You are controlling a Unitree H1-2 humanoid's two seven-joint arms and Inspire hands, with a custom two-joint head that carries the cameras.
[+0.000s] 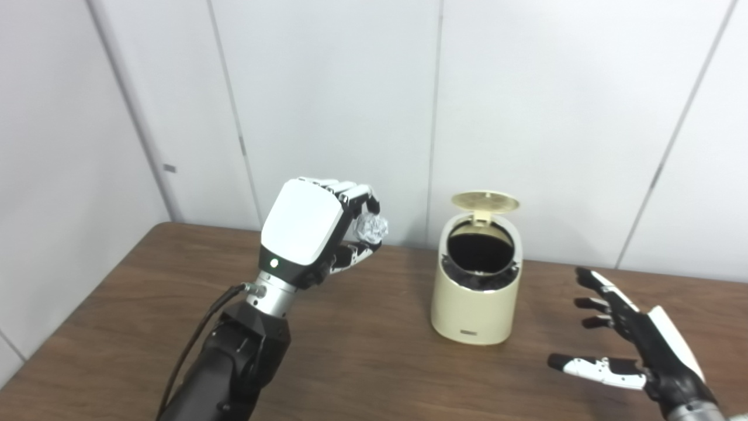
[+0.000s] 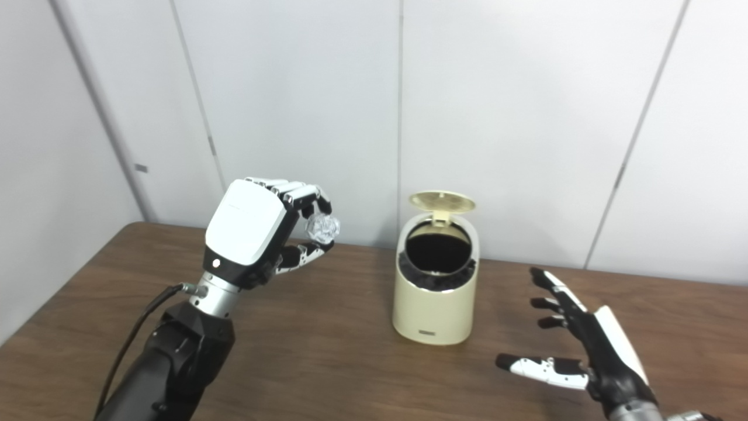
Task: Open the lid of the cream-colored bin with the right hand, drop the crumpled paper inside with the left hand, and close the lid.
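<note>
- Left hand (image 1: 315, 231) pinches the crumpled paper (image 1: 372, 228), left of the bin (image 1: 474, 304).
- Lid (image 1: 485, 202) up: centre over the mouth, then release.
- Right hand (image 1: 634, 345), fingers spread, empty.

Desk (image 1: 362, 362): dark brown wood-grain top, running wall to wall across the view, its far edge against the pale panelled wall (image 1: 327, 88). One item stands directly on it: a cream-colored bin (image 1: 474, 304), upright, a little right of centre and toward the far edge. Its round lid (image 1: 485, 201) is tipped up on the rear hinge, so the dark inside shows. A small dark label sits low on the bin's front. Bare wood surrounds the bin's base on all sides.
</note>
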